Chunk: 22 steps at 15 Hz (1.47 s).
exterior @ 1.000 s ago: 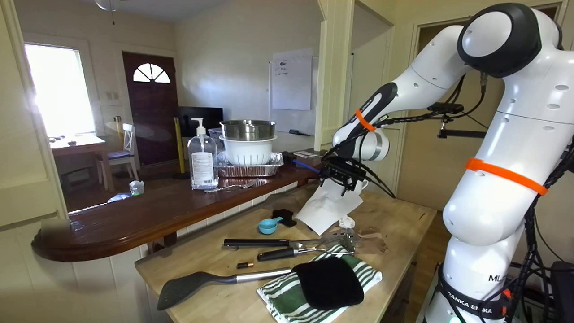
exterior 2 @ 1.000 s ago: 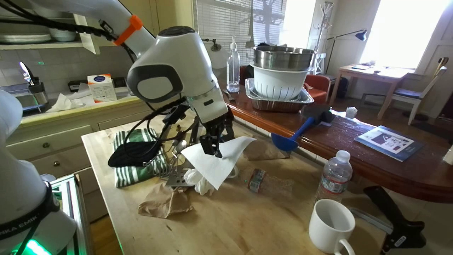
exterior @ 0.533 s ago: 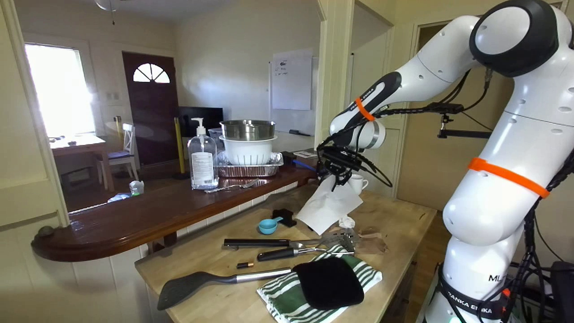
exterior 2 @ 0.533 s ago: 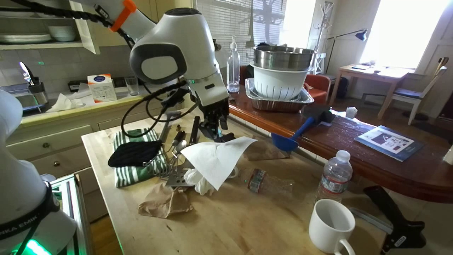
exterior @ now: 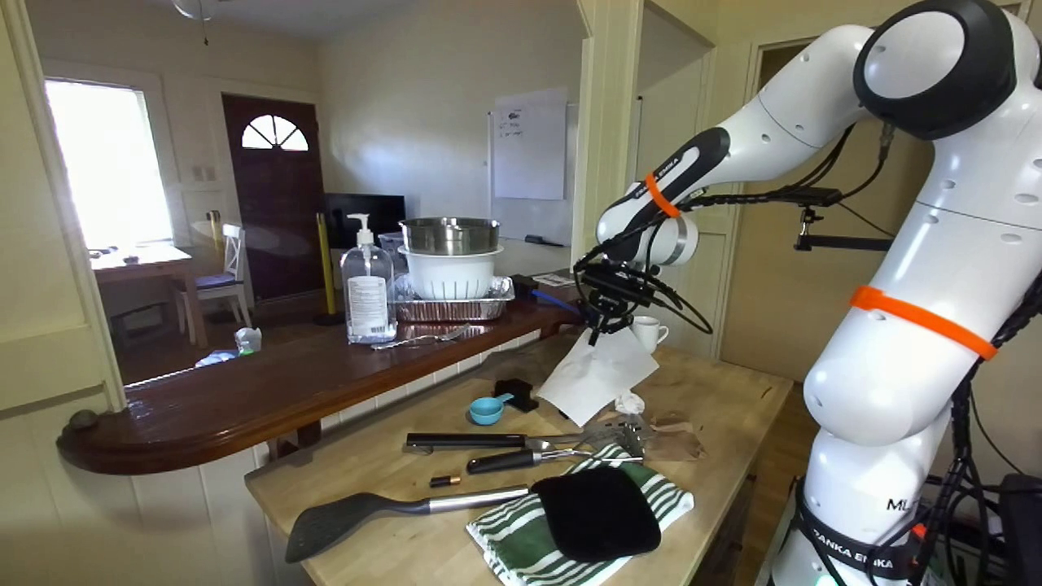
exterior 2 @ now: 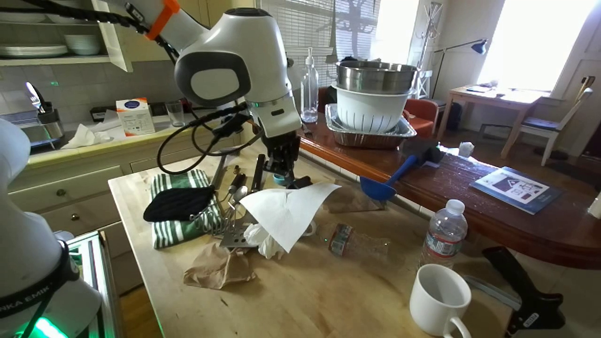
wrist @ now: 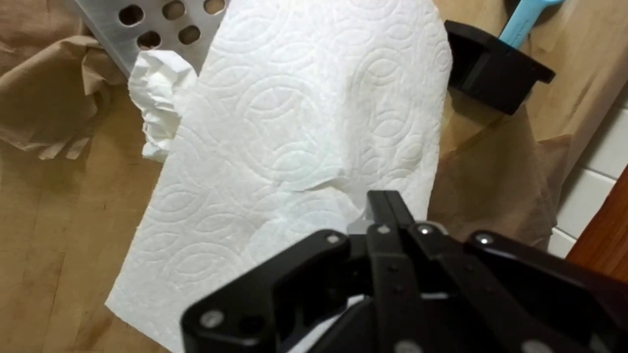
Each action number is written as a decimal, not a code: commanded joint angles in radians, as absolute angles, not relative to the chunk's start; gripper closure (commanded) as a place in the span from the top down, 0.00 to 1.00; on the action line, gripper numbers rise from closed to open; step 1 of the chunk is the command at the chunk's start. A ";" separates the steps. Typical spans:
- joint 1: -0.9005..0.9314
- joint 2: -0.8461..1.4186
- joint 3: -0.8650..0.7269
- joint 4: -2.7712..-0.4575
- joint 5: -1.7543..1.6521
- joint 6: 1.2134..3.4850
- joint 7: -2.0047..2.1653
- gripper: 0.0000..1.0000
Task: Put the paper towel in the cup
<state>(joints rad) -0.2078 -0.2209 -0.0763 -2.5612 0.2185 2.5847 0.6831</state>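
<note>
Can see the paper towel (wrist: 274, 127) below and just ahead of the jaws in the wrist view, spread broad, embossed with ovals and rings, and creased just beyond the tips. Would call the jaws fully together, tip against tip, with the towel outside them; cannot tell a light touch on the paper from a slight gap. In an exterior view, can find the towel draped over the cup (exterior 2: 313, 229), hiding all but a bit of white handle, nearer the camera than the jaws; cannot make out the cup's mouth. Can read "EMIKA" on the Panda arm (exterior: 920, 236), at the base band (exterior: 855, 552) and again on the forearm, plus "ML" above the band. Can spot lines of print on the label of the clear pump bottle (exterior: 368, 305), too small to read, and a few handwritten lines on a hung white sheet (exterior: 531, 163), equally unreadable. Can pick out, but not read, red-and-blue labels on the upright water bottle (exterior 2: 443, 239) and on the plastic bottle (exterior 2: 359, 241) lying on the counter (exterior 2: 328, 300), bold lettering on a booklet (exterior 2: 516, 190), white marks on a black-gripped tool (exterior 2: 535, 310), and print on a carton (exterior 2: 136, 119) with a blue oval.
</note>
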 commanded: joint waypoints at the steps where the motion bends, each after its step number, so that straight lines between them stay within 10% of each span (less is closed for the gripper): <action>1: -0.215 -0.174 -0.079 -2.556 0.196 2.621 0.702 0.00; 22: -0.172 -0.025 -0.125 -2.563 0.344 2.827 0.589 0.01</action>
<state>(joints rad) -0.1824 -0.0254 -0.1132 -2.5637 0.3416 2.8282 0.5928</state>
